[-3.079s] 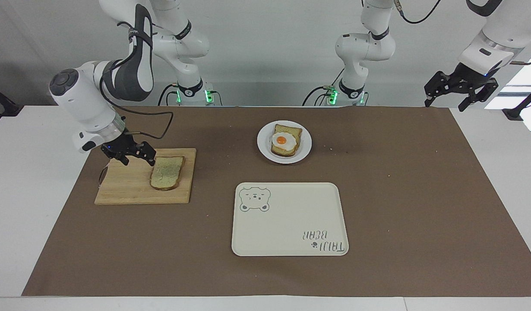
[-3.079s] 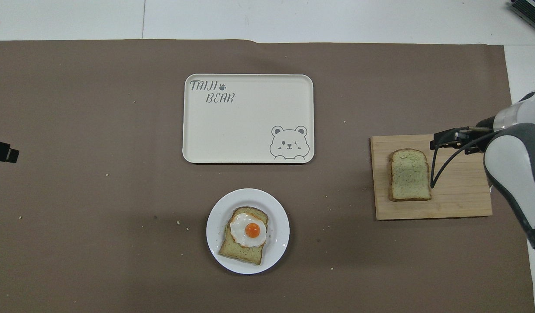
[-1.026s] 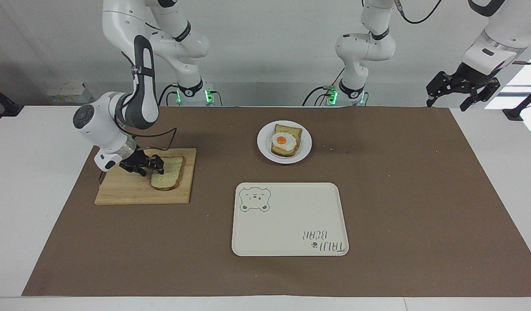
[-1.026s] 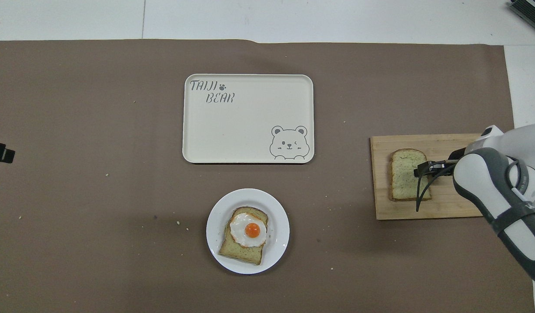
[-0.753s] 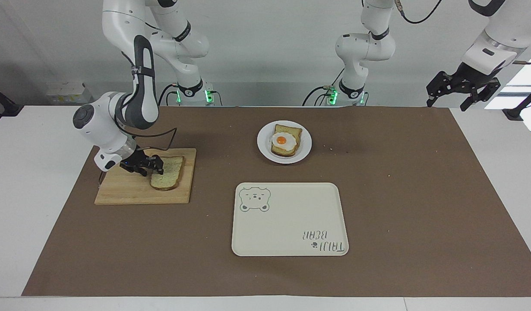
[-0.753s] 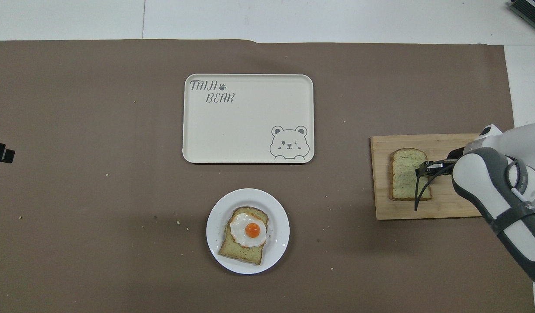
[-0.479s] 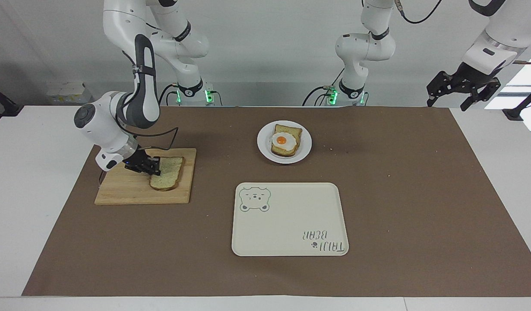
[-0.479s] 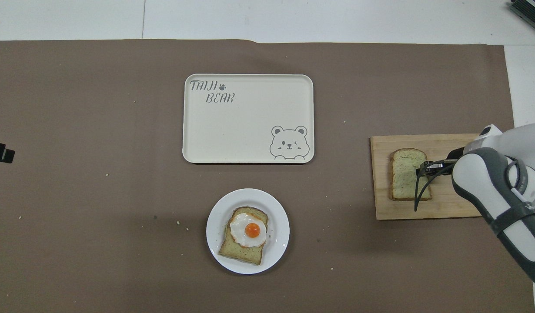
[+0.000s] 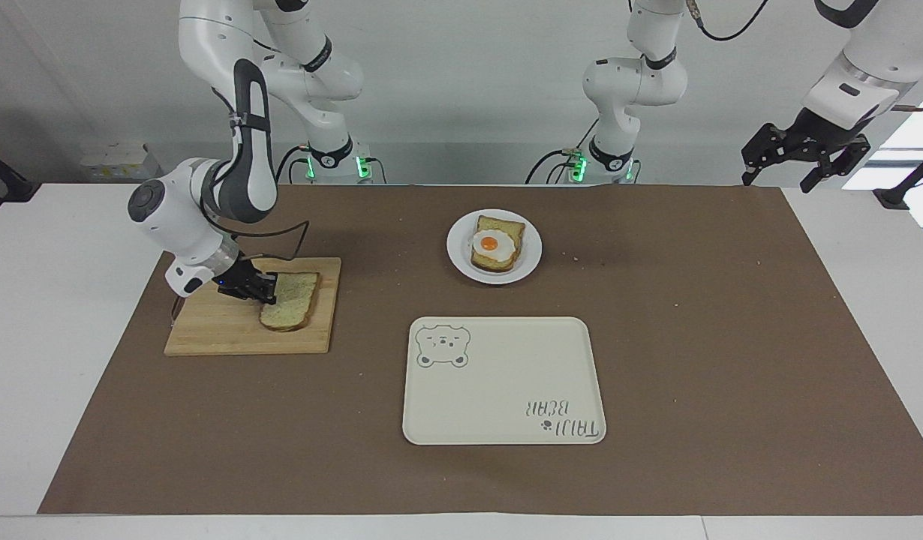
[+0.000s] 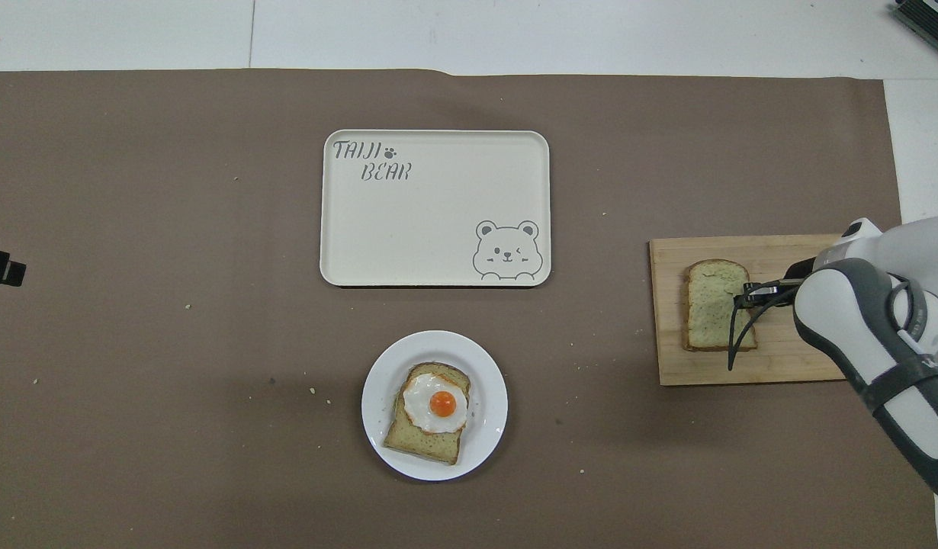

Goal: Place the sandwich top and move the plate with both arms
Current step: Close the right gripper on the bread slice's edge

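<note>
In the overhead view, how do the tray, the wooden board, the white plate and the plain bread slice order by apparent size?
Largest to smallest:
1. tray
2. wooden board
3. white plate
4. plain bread slice

Two bread slices are showing: one plain sandwich top (image 9: 291,299) and one egg toast (image 9: 496,244). One plate (image 9: 459,253), one tray (image 9: 499,390), one wooden board (image 9: 229,334), and two pincers are showing: the right pincer (image 9: 268,292) and the left pincer (image 9: 795,161).

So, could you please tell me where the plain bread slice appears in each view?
Facing view: the sandwich top lies on the wooden board, at the picture's left, with the right gripper shut on its edge.
Overhead view: the sandwich top is at the picture's right.
Shared landmark: the wooden board.
</note>
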Controlling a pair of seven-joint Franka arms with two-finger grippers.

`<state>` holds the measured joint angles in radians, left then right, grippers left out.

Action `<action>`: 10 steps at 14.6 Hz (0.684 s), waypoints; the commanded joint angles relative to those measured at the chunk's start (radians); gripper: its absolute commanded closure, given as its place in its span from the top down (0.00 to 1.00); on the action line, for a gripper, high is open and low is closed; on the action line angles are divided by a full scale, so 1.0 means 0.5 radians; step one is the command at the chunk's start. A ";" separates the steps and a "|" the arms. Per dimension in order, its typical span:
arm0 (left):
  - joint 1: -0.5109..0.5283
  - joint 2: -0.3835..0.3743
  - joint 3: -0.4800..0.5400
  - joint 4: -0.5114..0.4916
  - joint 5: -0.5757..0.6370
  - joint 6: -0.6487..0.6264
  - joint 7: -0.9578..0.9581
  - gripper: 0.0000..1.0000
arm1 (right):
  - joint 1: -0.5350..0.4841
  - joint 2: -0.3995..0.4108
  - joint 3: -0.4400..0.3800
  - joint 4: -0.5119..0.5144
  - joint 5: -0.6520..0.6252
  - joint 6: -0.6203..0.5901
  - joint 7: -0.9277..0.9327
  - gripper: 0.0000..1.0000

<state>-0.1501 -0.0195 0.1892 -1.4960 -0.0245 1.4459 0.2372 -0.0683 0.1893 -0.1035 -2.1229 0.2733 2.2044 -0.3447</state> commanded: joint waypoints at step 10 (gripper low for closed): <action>0.000 -0.044 -0.001 -0.042 0.018 -0.002 -0.011 1.00 | 0.106 -0.195 0.038 0.294 0.030 -0.767 -0.047 0.00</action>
<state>-0.1502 -0.0195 0.1891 -1.4960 -0.0245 1.4459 0.2372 -0.0393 0.0928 -0.0887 -1.9809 0.2733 1.8452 -0.3449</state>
